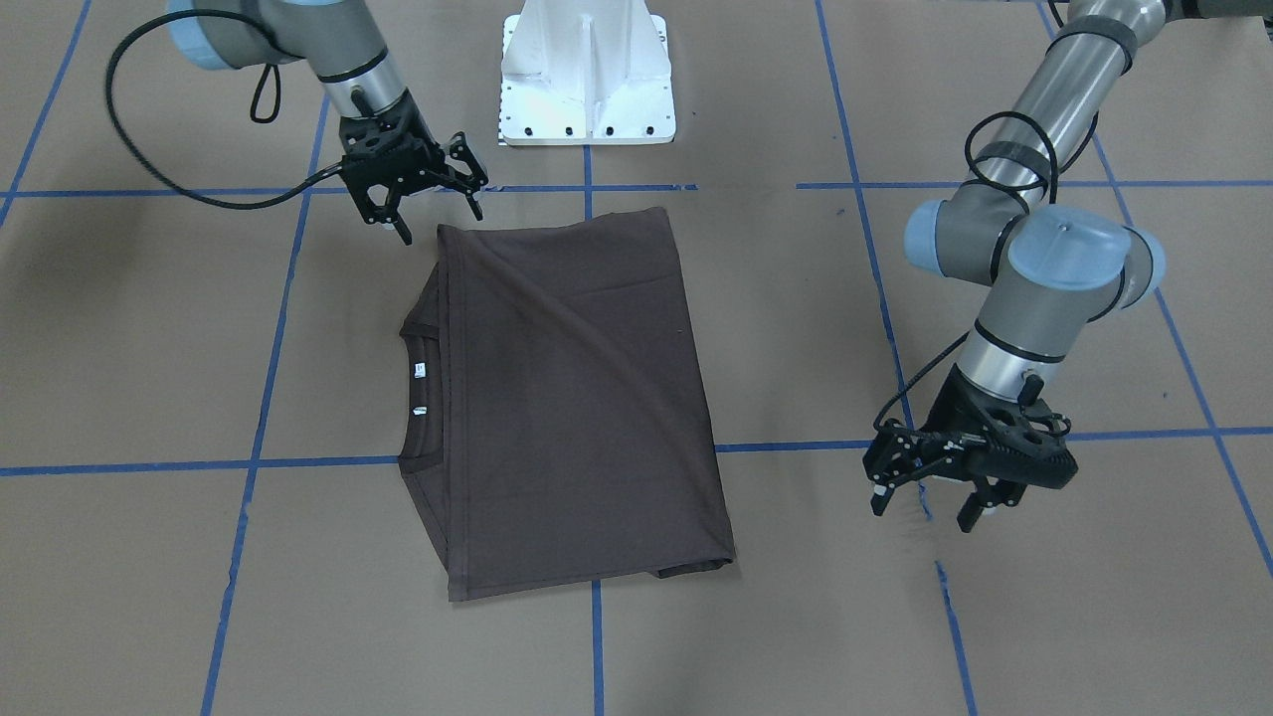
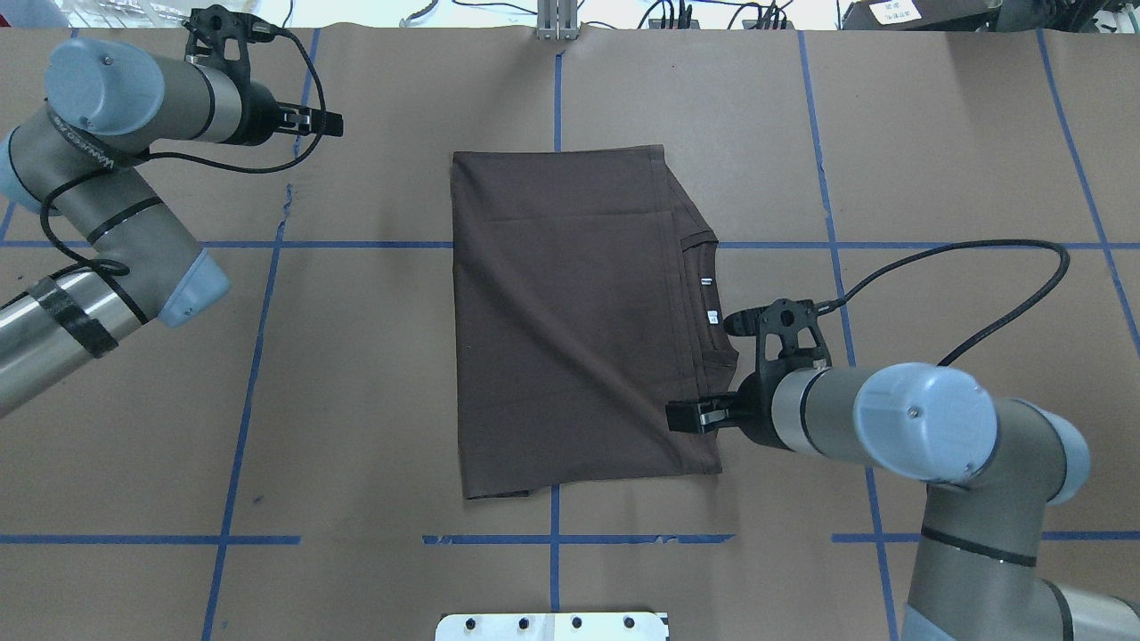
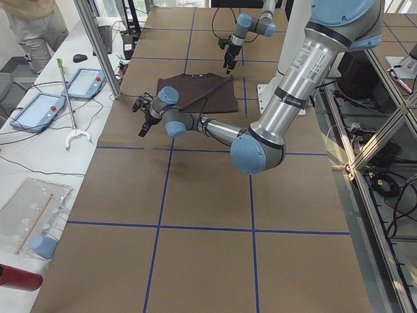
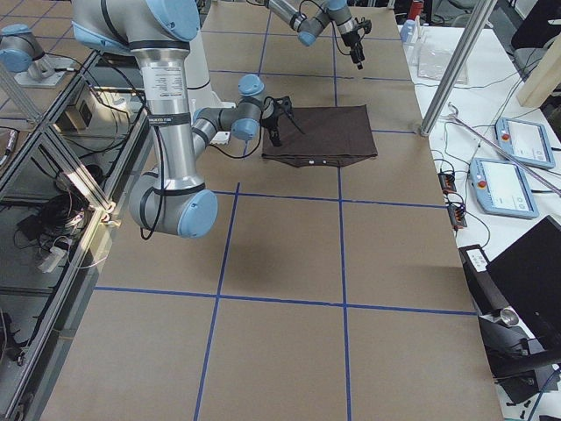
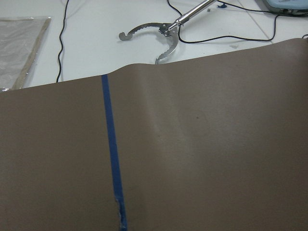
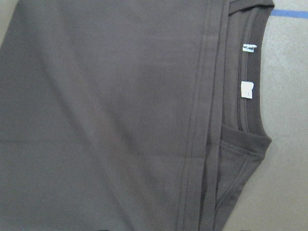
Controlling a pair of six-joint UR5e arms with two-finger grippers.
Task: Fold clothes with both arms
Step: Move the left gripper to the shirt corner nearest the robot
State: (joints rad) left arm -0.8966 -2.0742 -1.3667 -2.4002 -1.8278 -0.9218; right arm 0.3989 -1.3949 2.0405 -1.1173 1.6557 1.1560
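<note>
Your right gripper [image 1: 441,221] has its fingers spread and holds nothing, just beside the corner of the T-shirt [image 1: 577,398] nearest the white pedestal [image 1: 587,75]. Your left gripper [image 1: 925,507] is likewise spread and empty, well apart from the shirt, over the brown table [image 1: 149,348]. The shirt lies folded flat mid-table, its neckline [image 1: 413,398] on the right gripper's side.
</note>
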